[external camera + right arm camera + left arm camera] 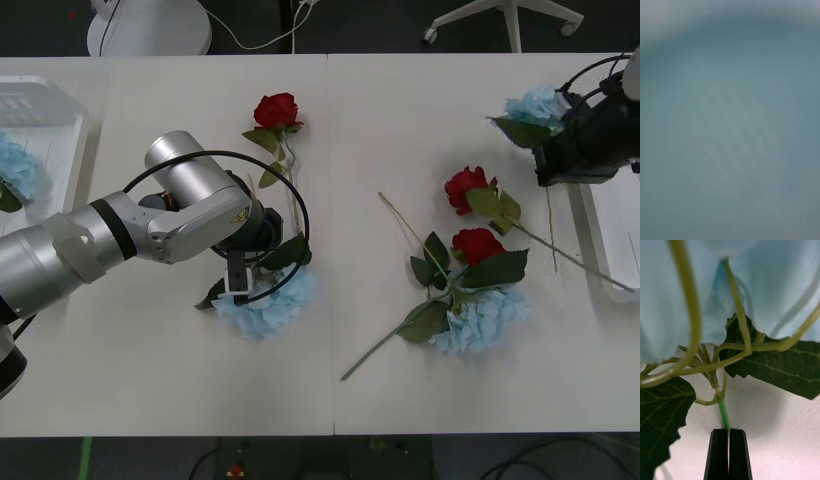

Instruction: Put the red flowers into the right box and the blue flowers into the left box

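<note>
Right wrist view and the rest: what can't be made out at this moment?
- Right wrist view: blurred teal, nothing identifiable.
- Front view: the right gripper is a dark mass against a blue flower; its finger state is unreadable.
- Front view: the right box and the left box are cut by the frame edges.
- Left wrist view: the left gripper is shut on a blue flower's stem; the bloom is blurred.

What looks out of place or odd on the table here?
A blue flower sits at the right gripper beside the right box, which is meant for red ones. The left gripper is shut on another blue flower's stem. A rose lies tangled over a third blue flower, with another rose beside them.
</note>
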Action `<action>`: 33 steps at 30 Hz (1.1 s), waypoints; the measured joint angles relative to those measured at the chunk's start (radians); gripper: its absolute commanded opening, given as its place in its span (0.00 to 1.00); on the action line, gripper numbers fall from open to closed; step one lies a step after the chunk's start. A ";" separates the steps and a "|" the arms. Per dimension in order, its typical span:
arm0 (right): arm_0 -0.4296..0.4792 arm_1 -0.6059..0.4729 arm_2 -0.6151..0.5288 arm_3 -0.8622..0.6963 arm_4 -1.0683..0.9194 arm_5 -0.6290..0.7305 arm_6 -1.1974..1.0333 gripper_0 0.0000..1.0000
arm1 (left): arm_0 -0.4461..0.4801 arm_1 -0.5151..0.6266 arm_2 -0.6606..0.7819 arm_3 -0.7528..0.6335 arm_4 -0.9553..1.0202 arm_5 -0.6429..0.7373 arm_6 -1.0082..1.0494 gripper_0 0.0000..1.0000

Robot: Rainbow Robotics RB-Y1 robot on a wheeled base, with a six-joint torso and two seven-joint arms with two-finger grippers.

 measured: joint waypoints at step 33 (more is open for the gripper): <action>0.001 -0.004 -0.105 -0.176 -0.904 -0.001 1.006 0.00 | -0.015 0.052 0.094 -0.126 0.097 -0.029 0.037 1.00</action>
